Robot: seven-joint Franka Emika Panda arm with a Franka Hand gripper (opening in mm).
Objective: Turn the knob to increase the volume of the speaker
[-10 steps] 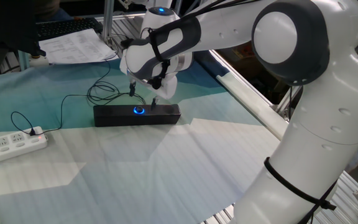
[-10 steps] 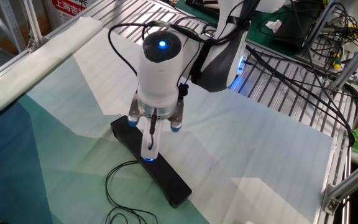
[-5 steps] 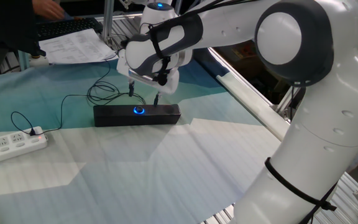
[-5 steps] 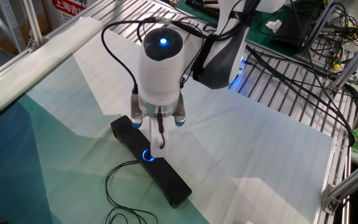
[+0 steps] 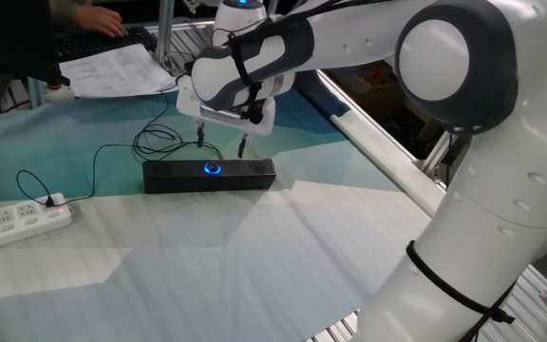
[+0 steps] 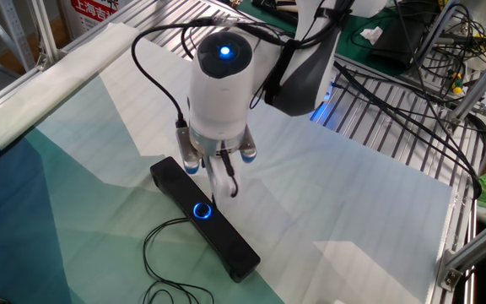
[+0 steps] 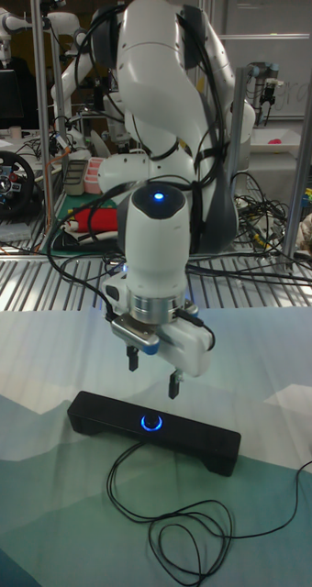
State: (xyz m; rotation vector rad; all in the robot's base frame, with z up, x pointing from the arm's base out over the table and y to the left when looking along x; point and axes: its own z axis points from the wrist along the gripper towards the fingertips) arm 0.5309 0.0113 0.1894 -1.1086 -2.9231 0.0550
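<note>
One fixed view, left to right: a white power strip [image 5: 12,220] lies at the table's left edge, and a thin black cable [image 5: 112,152] runs from near it to the speaker [image 5: 209,175], a long black bar lying flat on the teal-and-white cloth [image 5: 254,256]. The knob [image 5: 214,169] glows blue at the middle of the bar's face. Above the bar's right half hangs the gripper [image 5: 219,142], its two dark fingertips spread apart, pointing down and clear of the bar, with nothing between them. A stack of printed papers [image 5: 117,68] rests at the far edge of the table.

The other fixed view: the speaker [image 6: 201,217] runs diagonally, the knob [image 6: 201,210] lit at its centre, and the gripper [image 6: 223,181] hovers just above and beside the dial without touching it.

Tall fixed view: the fingertips of the gripper [image 7: 152,370] are parted and empty, one on each side of the knob [image 7: 152,422] and above the speaker [image 7: 152,433]; the cable [image 7: 174,523] coils on the cloth in front.
</note>
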